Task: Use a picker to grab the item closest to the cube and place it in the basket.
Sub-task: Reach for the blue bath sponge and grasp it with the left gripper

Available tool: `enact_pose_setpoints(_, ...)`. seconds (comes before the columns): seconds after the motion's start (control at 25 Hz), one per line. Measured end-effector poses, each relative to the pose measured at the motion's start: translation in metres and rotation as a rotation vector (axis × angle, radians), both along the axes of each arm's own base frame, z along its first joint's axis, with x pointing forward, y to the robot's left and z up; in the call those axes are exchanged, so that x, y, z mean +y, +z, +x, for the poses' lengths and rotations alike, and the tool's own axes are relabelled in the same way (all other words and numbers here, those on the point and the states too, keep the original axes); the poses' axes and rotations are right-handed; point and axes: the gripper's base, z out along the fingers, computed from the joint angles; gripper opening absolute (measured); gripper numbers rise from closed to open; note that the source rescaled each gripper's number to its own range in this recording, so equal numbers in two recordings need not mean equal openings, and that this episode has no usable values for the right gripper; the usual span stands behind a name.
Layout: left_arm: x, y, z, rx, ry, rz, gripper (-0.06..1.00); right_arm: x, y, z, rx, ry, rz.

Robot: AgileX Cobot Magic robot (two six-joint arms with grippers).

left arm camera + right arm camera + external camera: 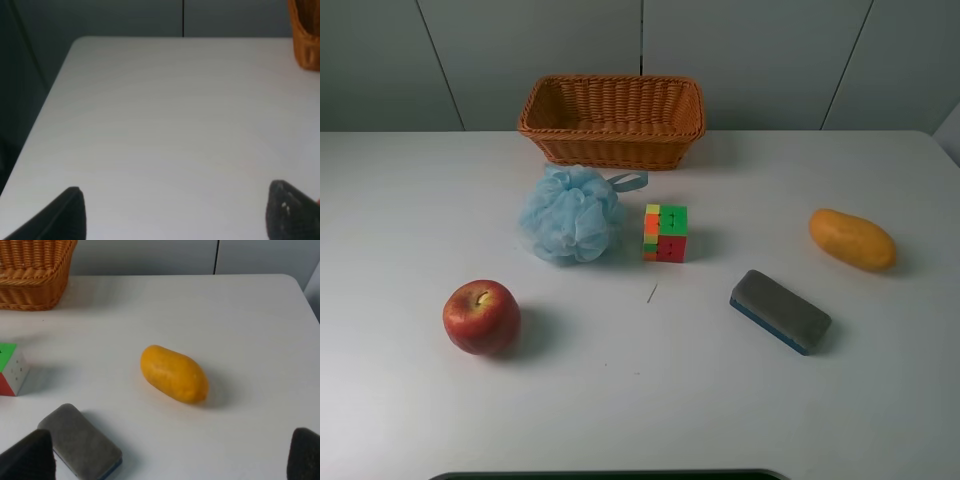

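A multicoloured cube sits in the middle of the white table. A light blue bath pouf lies just to its left, almost touching it, the closest item. The wicker basket stands empty behind them. Neither arm shows in the exterior high view. My left gripper is open and empty over bare table at the left, with a basket corner at the edge of its view. My right gripper is open and empty, looking at the cube and the basket.
A red apple lies front left. A grey and blue eraser lies front right, also in the right wrist view. An orange mango lies right, also in the right wrist view.
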Motion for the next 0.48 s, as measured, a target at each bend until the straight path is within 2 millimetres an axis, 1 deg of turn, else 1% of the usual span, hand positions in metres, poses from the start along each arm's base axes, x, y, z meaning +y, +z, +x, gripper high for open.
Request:
enact_pose_setpoints(0.12,0.0,0.023,0.0,-0.089,-0.006,0.012,0.95,0.0,0.0,0.0,0.0,0.0,0.0)
enact_pose_setpoints(0.2,0.0,0.043,0.01,-0.09,-0.014,0.027,0.95,0.0,0.0,0.0,0.0,0.0,0.0)
enact_pose_setpoints(0.36,-0.003,0.092,0.05,-0.048,-0.053,0.06,0.95,0.0,0.0,0.0,0.0,0.0,0.0)
enact_pose_setpoints(0.48,-0.01,0.126,0.096,-0.001,-0.131,0.066,0.95,0.0,0.0,0.0,0.0,0.0,0.0)
